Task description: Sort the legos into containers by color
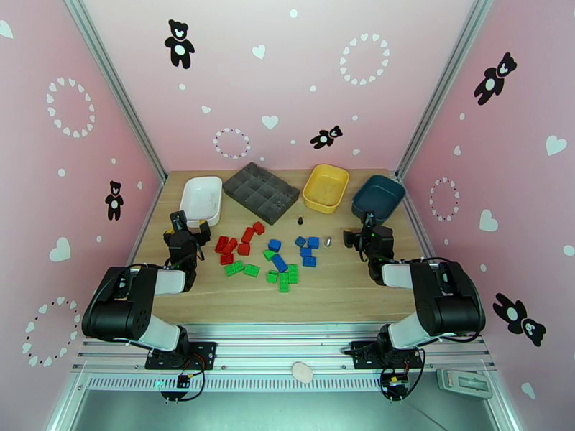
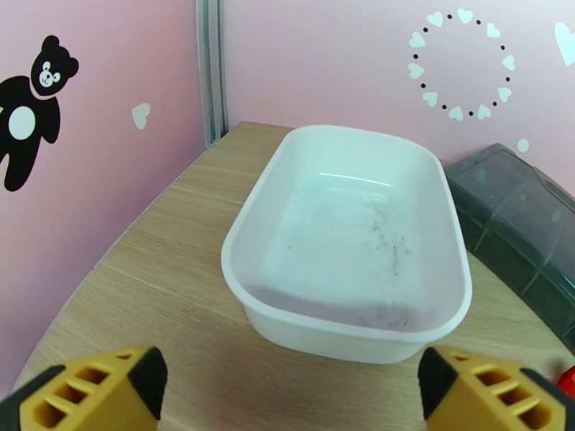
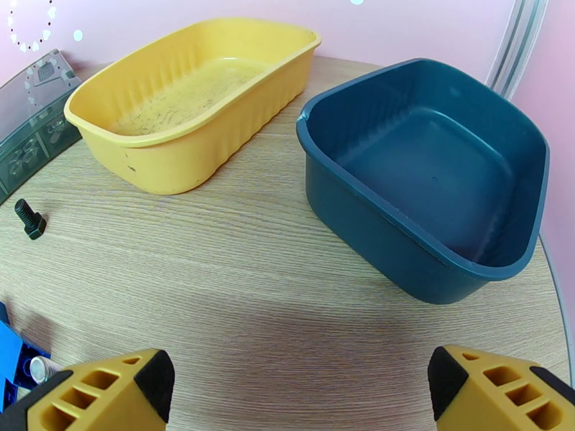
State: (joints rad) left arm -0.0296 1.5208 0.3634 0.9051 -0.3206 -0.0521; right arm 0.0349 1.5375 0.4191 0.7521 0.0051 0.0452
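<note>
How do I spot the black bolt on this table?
Find the yellow bin at the far edge. In front of its near-left corner, by the grey compartment tray, lies the black bolt: tiny and black, unlike the bright studded legos nearby.

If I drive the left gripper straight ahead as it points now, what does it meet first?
Probably the near wall of the white bin, centred ahead of the left gripper; bare table lies between. Height is hard to judge.

Bare table before bins
</note>
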